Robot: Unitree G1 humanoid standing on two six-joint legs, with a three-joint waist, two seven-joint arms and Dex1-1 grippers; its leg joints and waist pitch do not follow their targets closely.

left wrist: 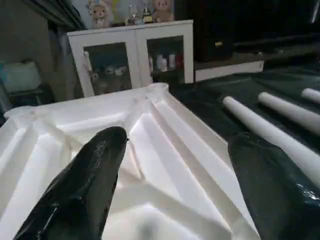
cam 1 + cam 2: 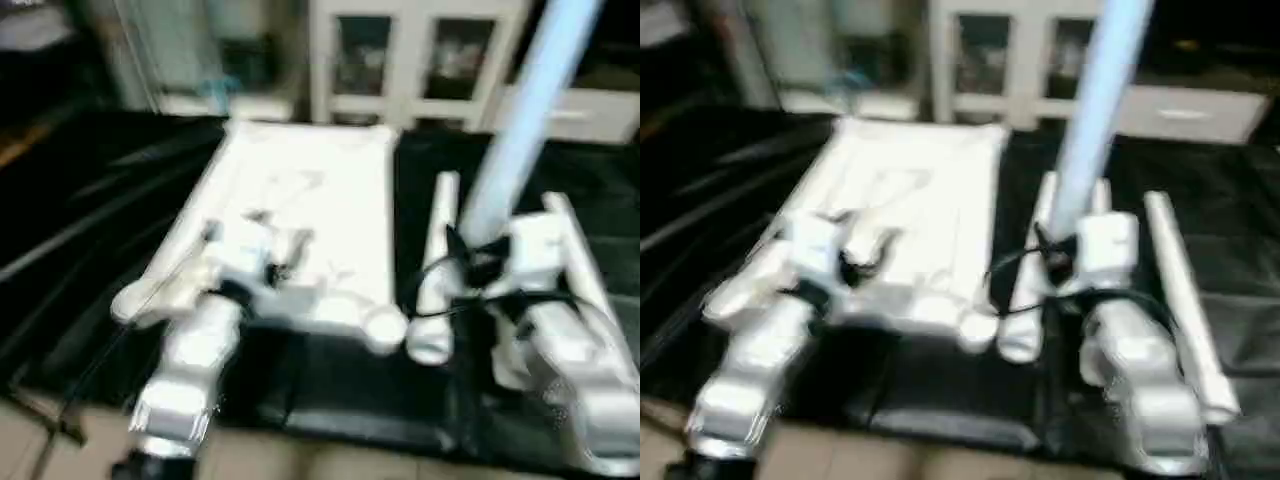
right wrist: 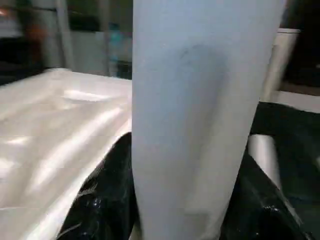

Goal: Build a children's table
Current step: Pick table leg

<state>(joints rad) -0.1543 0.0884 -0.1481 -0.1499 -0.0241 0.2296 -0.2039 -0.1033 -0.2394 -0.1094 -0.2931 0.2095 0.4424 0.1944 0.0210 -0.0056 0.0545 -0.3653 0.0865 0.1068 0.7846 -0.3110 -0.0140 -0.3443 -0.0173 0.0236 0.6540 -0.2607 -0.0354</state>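
Note:
The white table top (image 2: 310,200) lies upside down on a black sheet, its ribbed underside facing up (image 1: 165,150). My left gripper (image 1: 175,185) hovers open over its near part, the two black fingers (image 1: 90,180) spread wide with nothing between them. A long white leg (image 2: 525,120) stands almost upright to the right of the top, and my right gripper (image 3: 185,200) is shut on its lower part. Three more legs (image 2: 435,265) (image 2: 1185,300) lie flat on the sheet beside my right arm. Round sockets (image 2: 383,325) show at the top's near corners.
The black sheet (image 2: 90,230) covers the work surface, whose near edge drops to a pale floor (image 2: 300,455). A white cabinet with glass doors (image 1: 132,55) stands behind the work. A black cable (image 2: 470,290) loops off my right wrist.

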